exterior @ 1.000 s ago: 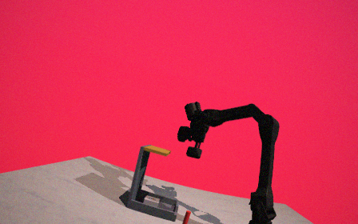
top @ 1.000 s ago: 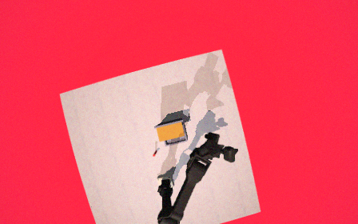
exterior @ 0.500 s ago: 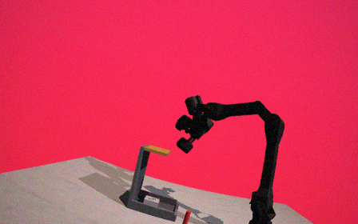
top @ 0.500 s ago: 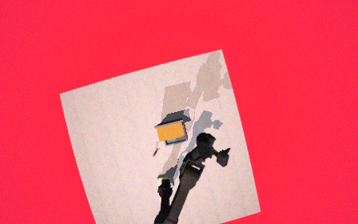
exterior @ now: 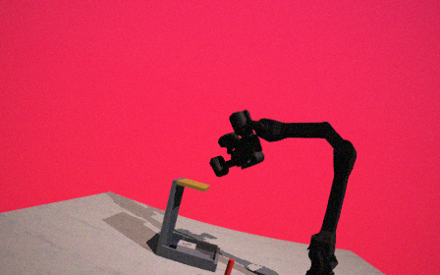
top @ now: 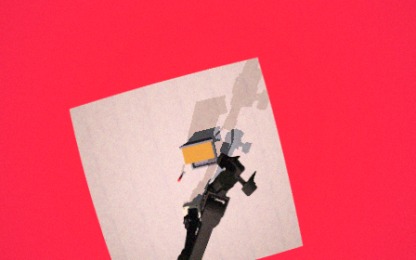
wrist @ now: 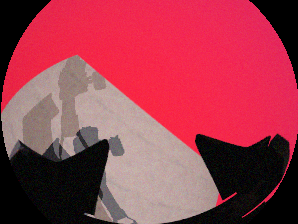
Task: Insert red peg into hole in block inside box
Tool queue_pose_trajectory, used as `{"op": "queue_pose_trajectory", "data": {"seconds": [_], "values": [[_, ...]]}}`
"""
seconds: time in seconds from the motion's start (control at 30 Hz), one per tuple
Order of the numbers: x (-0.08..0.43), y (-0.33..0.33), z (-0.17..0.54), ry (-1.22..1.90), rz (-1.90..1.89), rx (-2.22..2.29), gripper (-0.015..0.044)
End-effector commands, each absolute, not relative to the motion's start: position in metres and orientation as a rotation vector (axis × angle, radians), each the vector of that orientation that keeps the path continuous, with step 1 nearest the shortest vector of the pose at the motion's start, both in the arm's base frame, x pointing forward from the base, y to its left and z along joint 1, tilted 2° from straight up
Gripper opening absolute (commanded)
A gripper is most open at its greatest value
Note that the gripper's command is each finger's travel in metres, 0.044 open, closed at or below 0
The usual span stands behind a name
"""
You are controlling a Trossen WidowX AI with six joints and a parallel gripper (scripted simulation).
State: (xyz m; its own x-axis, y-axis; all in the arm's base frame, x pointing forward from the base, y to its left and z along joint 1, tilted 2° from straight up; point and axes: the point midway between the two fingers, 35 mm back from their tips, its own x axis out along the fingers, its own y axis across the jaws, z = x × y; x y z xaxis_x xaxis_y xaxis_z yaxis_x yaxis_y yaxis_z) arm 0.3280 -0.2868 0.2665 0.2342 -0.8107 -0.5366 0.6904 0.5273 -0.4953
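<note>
The red peg [top: 179, 177] [exterior: 229, 267] stands on the table by the box's open side; its lower end is cut off in the exterior view. The grey box [exterior: 185, 257] has a tall back wall carrying the orange roof [top: 199, 152] [exterior: 192, 185]. The pale block [exterior: 187, 244] sits on the box floor under the roof; its hole cannot be made out. My gripper [top: 246, 170] [exterior: 223, 153] [wrist: 153, 142] is open and empty, in the air above roof height, to the right of the box in the top view. The wrist view shows neither peg nor box.
The black arm [top: 214, 215] [exterior: 339, 189] reaches over the pale table [top: 131, 139] [exterior: 40, 236] [wrist: 150, 175] from its base. The table's far edge and the red background show beyond the fingers in the wrist view. Shadows of the arm and box fall across the table behind the box.
</note>
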Motion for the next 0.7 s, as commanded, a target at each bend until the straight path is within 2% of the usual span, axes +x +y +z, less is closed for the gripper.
{"op": "queue_pose_trajectory", "data": {"seconds": [0.0,0.67], "values": [[0.330,-0.274,0.269,0.785,-1.025,-0.064,0.0440],[0.341,-0.206,0.276,0.556,-0.945,0.519,0.0440]]}}
